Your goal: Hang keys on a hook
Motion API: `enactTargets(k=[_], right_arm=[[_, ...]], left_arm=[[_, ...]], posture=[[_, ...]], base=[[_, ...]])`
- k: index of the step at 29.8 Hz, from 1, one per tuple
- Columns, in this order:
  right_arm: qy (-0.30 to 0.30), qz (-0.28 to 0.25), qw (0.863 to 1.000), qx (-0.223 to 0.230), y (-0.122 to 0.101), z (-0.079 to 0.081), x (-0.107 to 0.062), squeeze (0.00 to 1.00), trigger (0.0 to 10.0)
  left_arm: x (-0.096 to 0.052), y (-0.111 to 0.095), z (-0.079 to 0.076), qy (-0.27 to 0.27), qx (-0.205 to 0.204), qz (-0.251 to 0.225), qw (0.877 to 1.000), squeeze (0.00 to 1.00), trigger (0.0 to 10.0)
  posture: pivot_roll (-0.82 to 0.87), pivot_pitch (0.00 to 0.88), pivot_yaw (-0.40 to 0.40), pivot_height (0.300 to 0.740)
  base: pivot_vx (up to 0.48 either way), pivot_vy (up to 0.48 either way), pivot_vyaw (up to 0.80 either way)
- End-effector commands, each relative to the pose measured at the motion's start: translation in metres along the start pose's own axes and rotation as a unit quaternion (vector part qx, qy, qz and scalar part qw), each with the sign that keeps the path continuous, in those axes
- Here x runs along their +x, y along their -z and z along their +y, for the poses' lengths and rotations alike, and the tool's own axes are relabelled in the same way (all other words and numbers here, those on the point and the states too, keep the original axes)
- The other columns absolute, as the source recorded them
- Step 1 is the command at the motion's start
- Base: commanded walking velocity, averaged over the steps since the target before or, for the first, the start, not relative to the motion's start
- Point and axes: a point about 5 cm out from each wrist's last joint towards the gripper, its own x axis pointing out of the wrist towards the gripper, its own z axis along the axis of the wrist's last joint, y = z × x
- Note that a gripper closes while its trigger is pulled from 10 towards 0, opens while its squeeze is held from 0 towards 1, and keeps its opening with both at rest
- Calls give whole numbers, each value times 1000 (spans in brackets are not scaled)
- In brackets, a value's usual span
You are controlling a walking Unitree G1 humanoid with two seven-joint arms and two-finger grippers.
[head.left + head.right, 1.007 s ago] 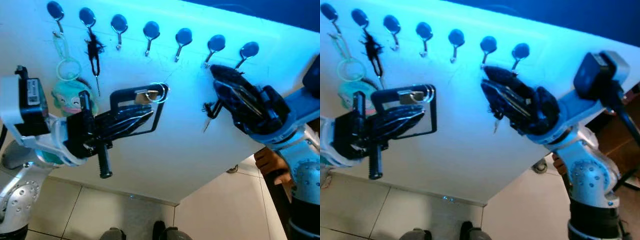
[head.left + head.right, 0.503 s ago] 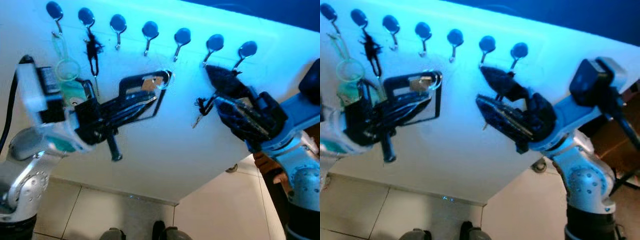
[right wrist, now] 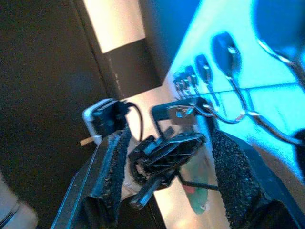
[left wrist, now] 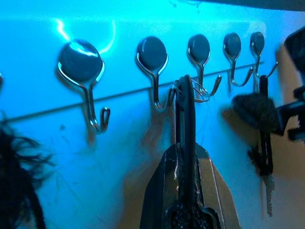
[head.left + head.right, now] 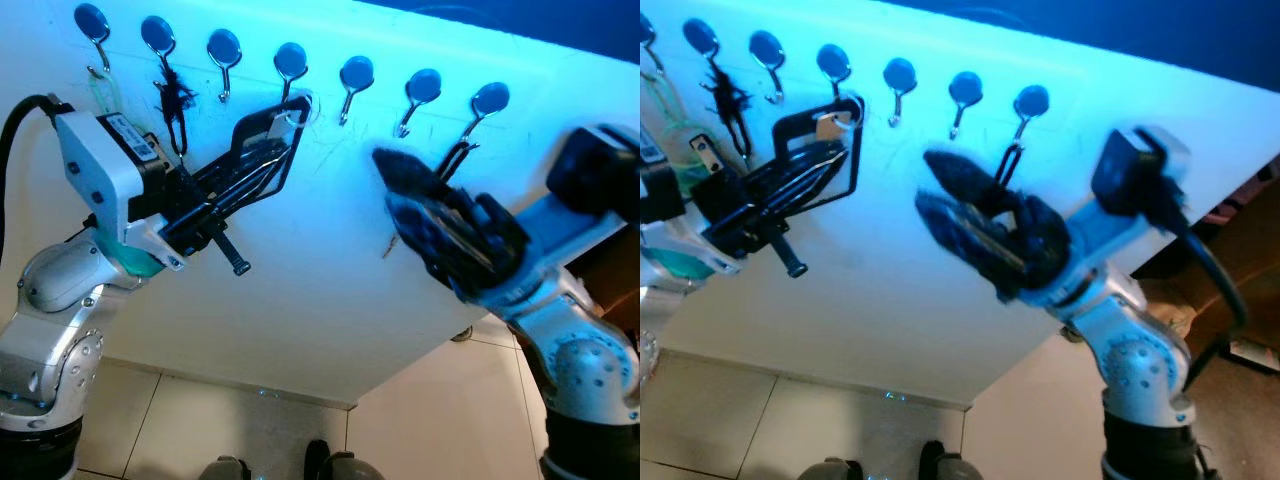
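A row of several metal hooks (image 5: 355,75) runs along the white wall. My left gripper (image 5: 283,142) is shut on a black rectangular key holder (image 5: 262,125) with a silver ring (image 4: 196,90) and a brass piece. It holds the ring right against the fourth hook (image 5: 290,62) from the left; I cannot tell whether the ring is over the hook. A black key bunch (image 4: 263,119) hangs from the rightmost hook (image 5: 490,98). My right gripper (image 5: 396,190) is open, away from the wall, in front of that bunch.
A green lanyard with a teal plush toy (image 5: 100,90) hangs on the first hook and a black tassel (image 5: 172,100) on the second. The third, fifth and sixth hooks are bare. Tiled floor (image 5: 170,420) lies under the wall, with my feet (image 5: 225,468) at the bottom.
My left gripper moved with the key holder over to the fourth hook. My right gripper let go of the black keys, which now hang on the rightmost hook, and drew back open.
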Motion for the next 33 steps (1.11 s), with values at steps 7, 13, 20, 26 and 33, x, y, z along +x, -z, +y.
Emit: enactTargets(k=[7,13,20,26,33], right_arm=[[3,22,999,38,22,0,8,0,10000],[-12,23,998,61,31,3,9,0,10000],[-25,2,997,74,29,5,11,0,7255],[-47,-9,995,84,27,11,10,0,3216],[-47,-2,996,82,26,12,3,0,10000]], left_arm=[[0,-6,-19,48,-2,-13,999,0,10000],[-4,-4,-28,84,-15,-4,996,0,10000],[-5,-2,-31,88,-16,2,996,0,10000],[-5,0,-30,82,-12,6,997,0,10000],[-6,1,-26,72,-6,10,997,0,10000]], posture=[[116,120,-63,740],[119,116,-67,740],[122,113,-70,740],[121,114,-70,740],[118,116,-68,740]], base=[[0,0,0],[0,0,0],[0,0,0],[0,0,0],[0,0,0]])
